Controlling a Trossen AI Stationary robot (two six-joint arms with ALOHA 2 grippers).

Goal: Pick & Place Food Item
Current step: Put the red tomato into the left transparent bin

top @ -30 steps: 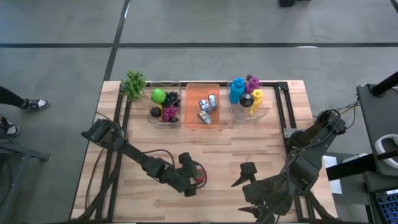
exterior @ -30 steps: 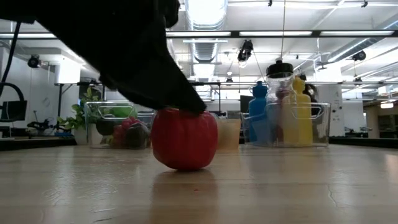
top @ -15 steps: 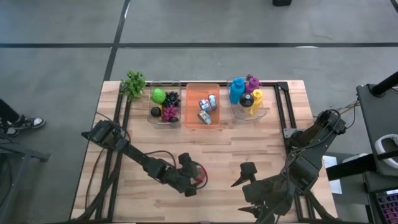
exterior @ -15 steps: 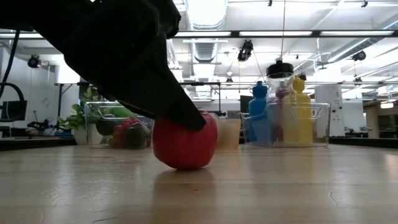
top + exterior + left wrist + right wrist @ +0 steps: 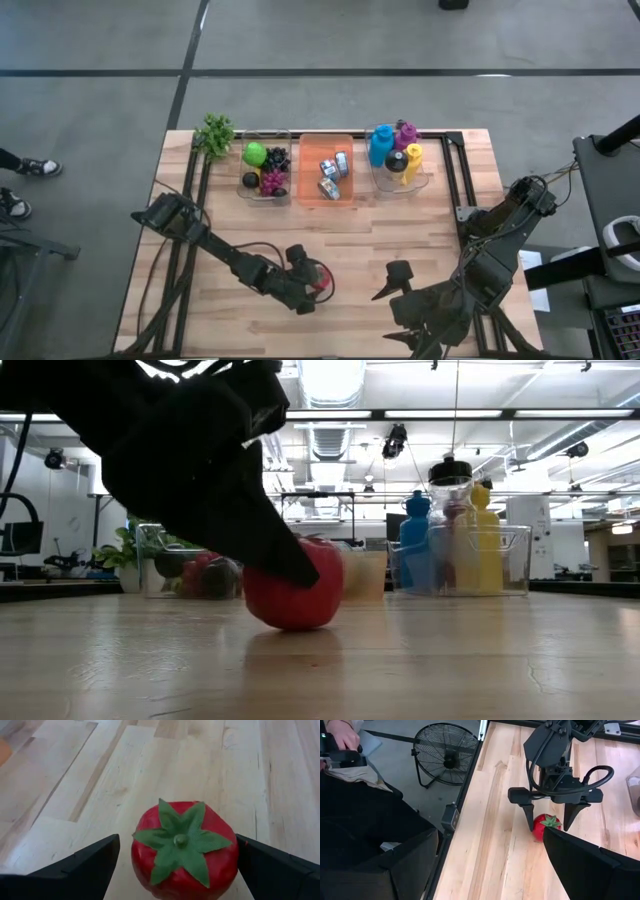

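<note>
A red tomato (image 5: 319, 279) with a green leafy top stands on the wooden table (image 5: 370, 235), a little left of the middle and toward the near edge. My left gripper (image 5: 180, 872) slants down over it, open, with one finger on each side of the tomato (image 5: 182, 850); the right wrist view shows the same straddle (image 5: 549, 826). Whether either finger touches the tomato I cannot tell. My right gripper (image 5: 490, 870) hangs open and raised above the table's near right part (image 5: 402, 292), holding nothing.
Along the far edge stand a clear bin of fruit (image 5: 265, 170), an orange bin of cans (image 5: 327, 168), a clear bin of bottles (image 5: 398, 155) and a green plant (image 5: 214, 133). Beyond the table's near edge are a floor fan (image 5: 445, 752) and a person's hand (image 5: 340, 735).
My left gripper has sunk a little: in the low view its near finger has come from the tomato's top down along its side. The tomato has stayed where it was.
</note>
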